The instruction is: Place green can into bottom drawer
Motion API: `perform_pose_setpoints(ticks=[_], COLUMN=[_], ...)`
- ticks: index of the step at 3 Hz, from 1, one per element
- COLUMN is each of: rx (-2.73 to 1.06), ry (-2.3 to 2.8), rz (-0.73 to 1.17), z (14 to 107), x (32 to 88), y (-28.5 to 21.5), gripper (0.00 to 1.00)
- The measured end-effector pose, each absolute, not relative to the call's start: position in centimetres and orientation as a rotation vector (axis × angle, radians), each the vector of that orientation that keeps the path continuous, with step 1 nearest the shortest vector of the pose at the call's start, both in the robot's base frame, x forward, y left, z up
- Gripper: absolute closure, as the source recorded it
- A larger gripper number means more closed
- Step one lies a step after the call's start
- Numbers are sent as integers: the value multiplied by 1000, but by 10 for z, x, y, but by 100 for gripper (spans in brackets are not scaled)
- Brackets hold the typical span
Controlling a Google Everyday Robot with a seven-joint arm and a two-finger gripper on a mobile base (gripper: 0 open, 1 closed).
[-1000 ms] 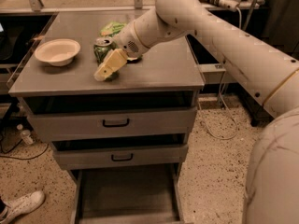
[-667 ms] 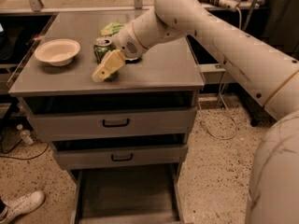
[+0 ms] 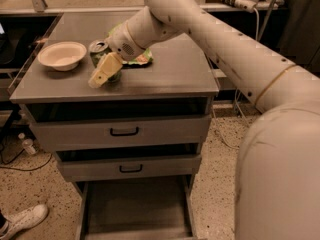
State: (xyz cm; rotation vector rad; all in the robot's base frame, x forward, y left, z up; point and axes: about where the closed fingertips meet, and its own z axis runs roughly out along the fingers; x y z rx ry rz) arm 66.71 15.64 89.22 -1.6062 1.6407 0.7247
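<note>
Grey metal cabinet top [image 3: 165, 79] bearing the green can [image 3: 98, 47] upright toward its left, just right of a white bowl [image 3: 62, 55], with the cream gripper [image 3: 104, 71] at the can's near side, cannot tell whether clamped or loose; bottom drawer [image 3: 135, 209] pulled open below, well apart from the can.

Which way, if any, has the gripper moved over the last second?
Yes. The gripper has shifted slightly left across the cabinet top, toward the white bowl, and sits right by the green can.
</note>
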Motion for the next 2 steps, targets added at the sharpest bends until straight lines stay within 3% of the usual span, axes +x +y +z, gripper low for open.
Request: perform_pose_setpoints(ticks=[1,2], rx=[-1647,-1648], ry=[1627,1622], rz=[720,720], z=[894,896], x=[678,678], y=[174,176], gripper=[0,19])
